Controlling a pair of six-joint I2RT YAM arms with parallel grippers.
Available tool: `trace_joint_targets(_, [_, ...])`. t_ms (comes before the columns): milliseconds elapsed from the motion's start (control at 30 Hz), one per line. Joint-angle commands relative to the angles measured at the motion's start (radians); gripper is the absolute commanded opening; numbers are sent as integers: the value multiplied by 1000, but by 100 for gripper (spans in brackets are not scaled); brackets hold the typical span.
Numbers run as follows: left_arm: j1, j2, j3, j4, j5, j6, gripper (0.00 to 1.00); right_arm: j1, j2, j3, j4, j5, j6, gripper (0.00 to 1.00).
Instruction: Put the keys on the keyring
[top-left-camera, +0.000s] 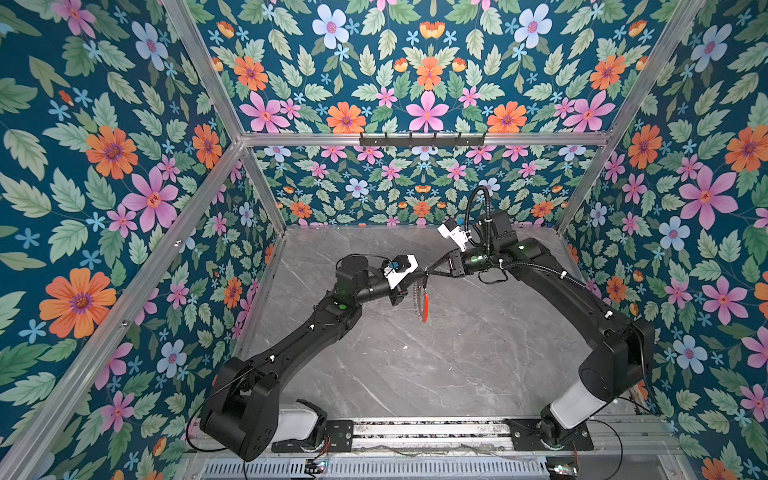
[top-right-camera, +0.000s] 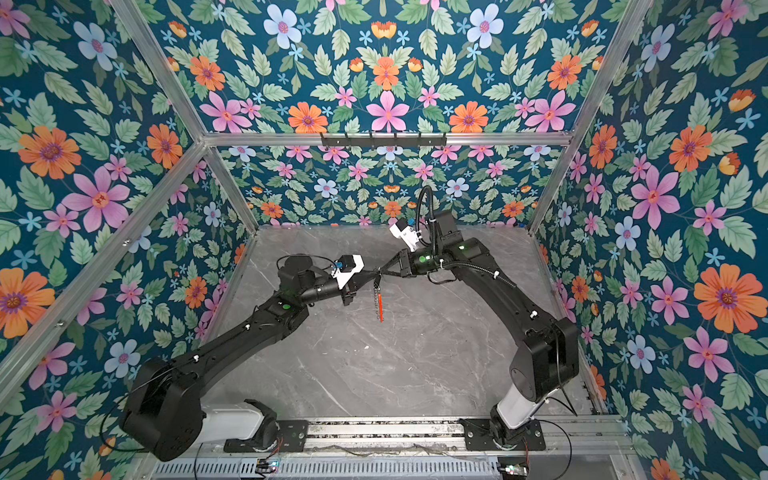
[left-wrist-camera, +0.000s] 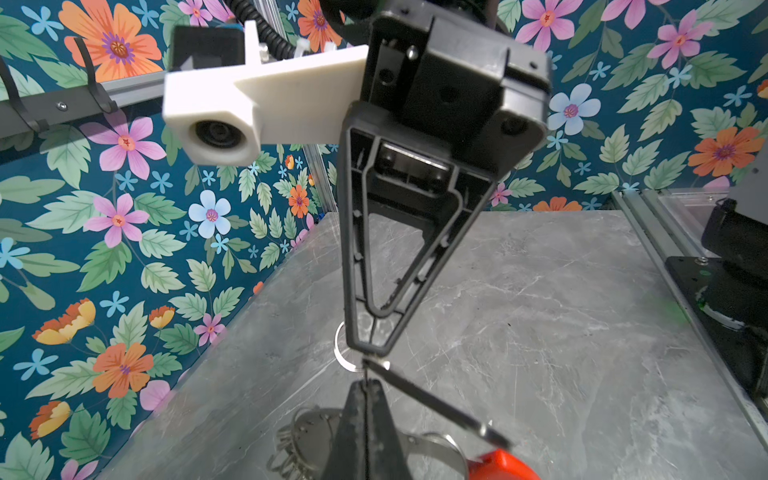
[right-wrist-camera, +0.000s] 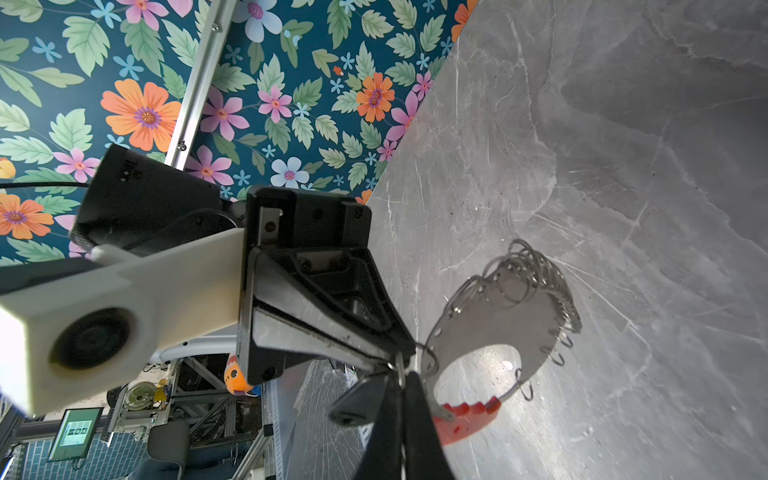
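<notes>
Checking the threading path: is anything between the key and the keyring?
Nothing visible. The key sits right beside the keyring, where the shut left pincer and right pincer meet in mid-air; only their tips crowd that spot.

This is a robot lab with a small test booth in it. Flower wallpaper (top-left-camera: 428, 83) covers the walls at 9, 12 and 3 o'clock, held by shiny metal bars (top-left-camera: 299, 139). A black left arm (top-left-camera: 291, 343) and right arm (top-left-camera: 582, 305) are bolted to a rail (top-left-camera: 428, 430) at 6 o'clock on a gray stone-look table (top-left-camera: 415, 374). Past the booth, the right wrist view shows a screen (right-wrist-camera: 75, 432), a chair (right-wrist-camera: 166, 449) and metal racks (right-wrist-camera: 199, 386)
</notes>
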Motion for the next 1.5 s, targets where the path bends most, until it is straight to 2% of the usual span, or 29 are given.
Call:
trace_joint_targets(0, [0,-16,5,72,24,15,0,-3,8,6,-47,61,19,0])
trace_joint_targets(433, [-1,-34,-1,104,14,4,0,-13,7,-10,-79,55,23,0])
trace_joint_targets(700, [-1,-47,-8,155,18,-29,0,-21,7,-11,-92,0,30,0])
trace_joint_targets(933, [-1,-49,-20,220,26,-74,0,-26,8,-20,-66,-85,52,0])
trace_joint_targets(1200, [-4,-28,-42,307,41,-131,0,-31,32,-33,37,-251,157,0])
trace_joint_targets(1467, [-16,-8,-55,366,33,-156,0,-31,74,-32,105,-311,244,0])
